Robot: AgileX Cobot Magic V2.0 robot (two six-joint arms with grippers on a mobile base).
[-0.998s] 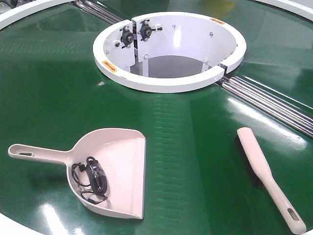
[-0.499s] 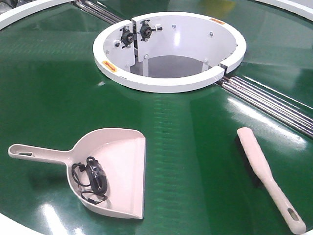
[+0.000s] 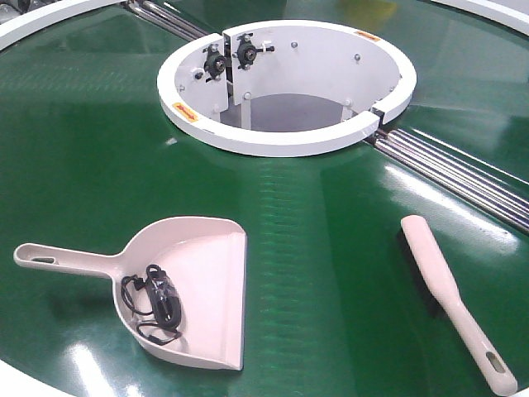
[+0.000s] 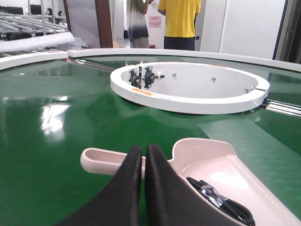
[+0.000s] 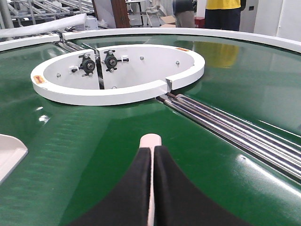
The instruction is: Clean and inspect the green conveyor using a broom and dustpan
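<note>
The exterior front-facing view shows the wide glossy dark-green conveyor belt (image 3: 314, 273) with the beige-pink plastic dustpan (image 3: 194, 289) lying flat at the near left, its slim handle pointing left, and a tangle of black cord (image 3: 153, 302) resting inside the scoop. The beige-pink hand broom with short dark bristles (image 3: 438, 281) lies well apart to the near right, handle toward the near rim. Neither arm shows in this view.

In the left wrist view the left gripper (image 4: 142, 162) hangs well back from the dustpan handle, its black fingers pressed nearly together with only a thin slit between them and nothing held. In the right wrist view the right gripper (image 5: 151, 155) hangs well back from the broom, whose rounded tip shows beyond the fingertips; a pale strip shows in the slit between the fingers, but the fingers do not grip it.

The step in hand looks like taking up both tools. To do it well, the left jaws should spread before descending, straddle the handle squarely, and lift level so the cord stays in the scoop. The right arm should confirm a firm hold on the broom's back before raising it.

Against the earlier frames, nothing in the front view differs: dustpan, cord and broom lie just as they did.
</note>
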